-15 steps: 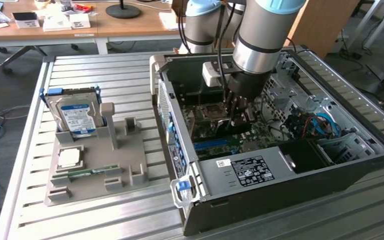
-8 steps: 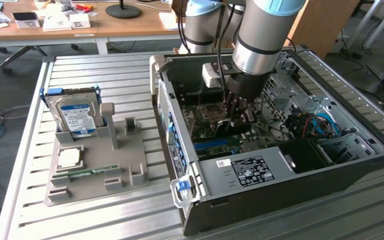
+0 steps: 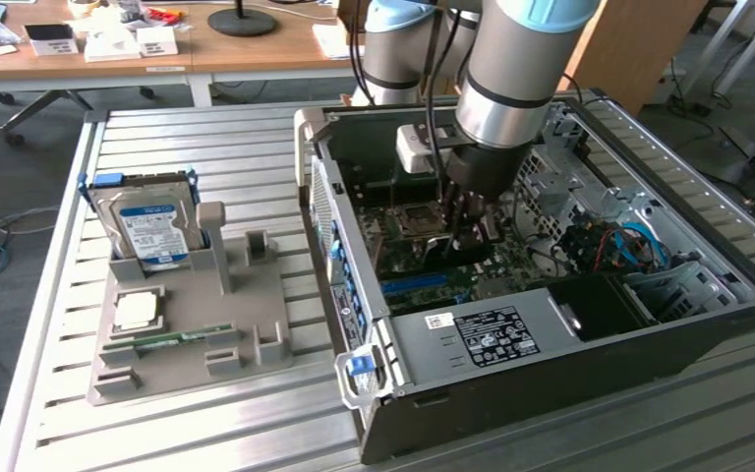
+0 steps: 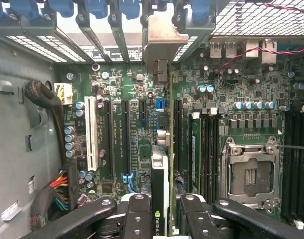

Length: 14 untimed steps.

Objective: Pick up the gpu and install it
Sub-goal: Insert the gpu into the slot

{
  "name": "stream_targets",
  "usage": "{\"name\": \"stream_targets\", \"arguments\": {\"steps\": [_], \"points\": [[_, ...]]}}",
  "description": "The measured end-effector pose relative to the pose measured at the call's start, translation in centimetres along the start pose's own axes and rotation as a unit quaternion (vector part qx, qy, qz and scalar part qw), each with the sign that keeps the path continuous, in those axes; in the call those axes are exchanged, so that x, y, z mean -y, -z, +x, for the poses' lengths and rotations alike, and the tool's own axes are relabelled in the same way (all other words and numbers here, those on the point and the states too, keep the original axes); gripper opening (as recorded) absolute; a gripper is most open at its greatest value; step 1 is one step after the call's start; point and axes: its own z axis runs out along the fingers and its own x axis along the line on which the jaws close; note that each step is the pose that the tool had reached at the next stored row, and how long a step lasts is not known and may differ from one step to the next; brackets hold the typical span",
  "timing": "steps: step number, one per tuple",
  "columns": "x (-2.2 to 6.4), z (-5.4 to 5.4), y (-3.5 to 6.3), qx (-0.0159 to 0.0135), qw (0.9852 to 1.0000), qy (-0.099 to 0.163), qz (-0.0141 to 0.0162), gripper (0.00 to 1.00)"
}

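The arm is reaching down into the open black-and-silver computer case (image 3: 692, 324) lying on the slatted metal bench (image 3: 194, 433). The black jaws are clamping the thin green circuit-board gpu with a black fan cover (image 4: 161, 189), one on each face. The card is standing edge-on over the green motherboard (image 4: 137, 99), among its long slots, with its silver end bracket (image 4: 161, 42) at the case's rear openings. Whether it is seated cannot be told. Outside the case, a silver hard drive with a blue-white label (image 3: 154, 231) is standing in a grey plastic holder (image 3: 194, 324).
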Motion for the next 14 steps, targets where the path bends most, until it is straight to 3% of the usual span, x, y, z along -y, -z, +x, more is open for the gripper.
{"name": "stream_targets", "arguments": {"steps": [14], "points": [[-0.26, 0.01, -0.05, 0.0002, 1.0, 0.0, 0.0, 0.27]]}}
